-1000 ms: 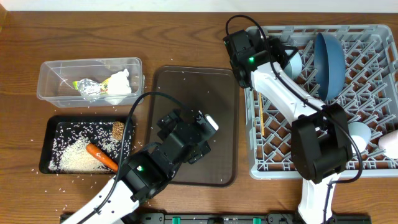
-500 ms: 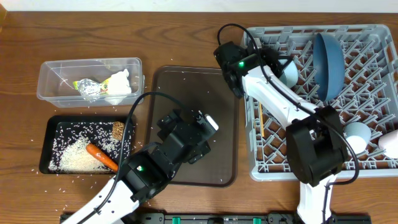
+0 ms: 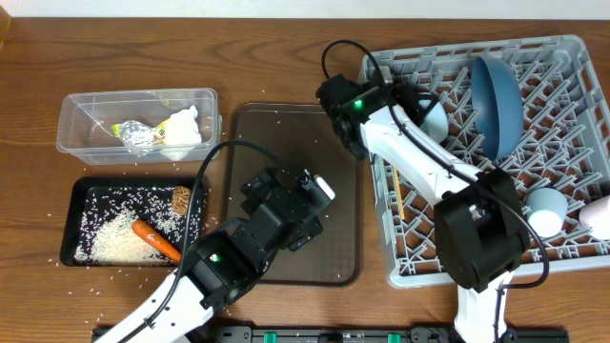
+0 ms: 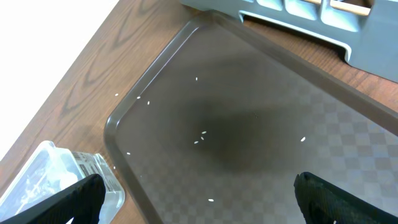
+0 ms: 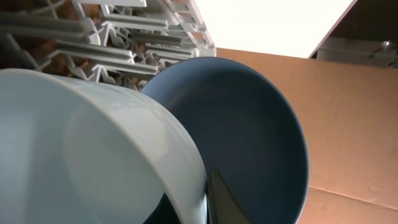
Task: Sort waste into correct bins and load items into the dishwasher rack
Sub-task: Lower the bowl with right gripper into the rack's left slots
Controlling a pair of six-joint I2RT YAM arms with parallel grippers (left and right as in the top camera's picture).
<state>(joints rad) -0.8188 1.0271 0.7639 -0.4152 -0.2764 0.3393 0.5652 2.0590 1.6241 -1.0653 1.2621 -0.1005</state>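
My right gripper [image 3: 416, 103] reaches into the grey dishwasher rack [image 3: 572, 143] and is shut on the rim of the white-inside light-blue bowl [image 3: 435, 118]. In the right wrist view the bowl [image 5: 87, 143] fills the left, with one finger [image 5: 214, 196] pressed against its rim. The blue bowl [image 3: 498, 90] stands upright behind it [image 5: 249, 124]. A light-blue cup [image 3: 545, 210] and a pink cup [image 3: 599, 217] sit at the rack's right. My left gripper [image 3: 286, 205] is open and empty over the brown serving tray [image 4: 205, 112].
A clear box [image 3: 86, 105] holds wrappers [image 3: 135, 135] and tissue [image 3: 181, 129]. A black tray [image 3: 71, 205] holds rice [image 3: 114, 238], a carrot [image 3: 155, 240] and a brown lump [image 3: 180, 198]. Stray rice lies on the serving tray [image 3: 253, 143]. A yellow stick [image 3: 395, 186] lies in the rack.
My right gripper has moved left with the bowl. The rack has slid left and turned slightly with it. The left arm has not moved.
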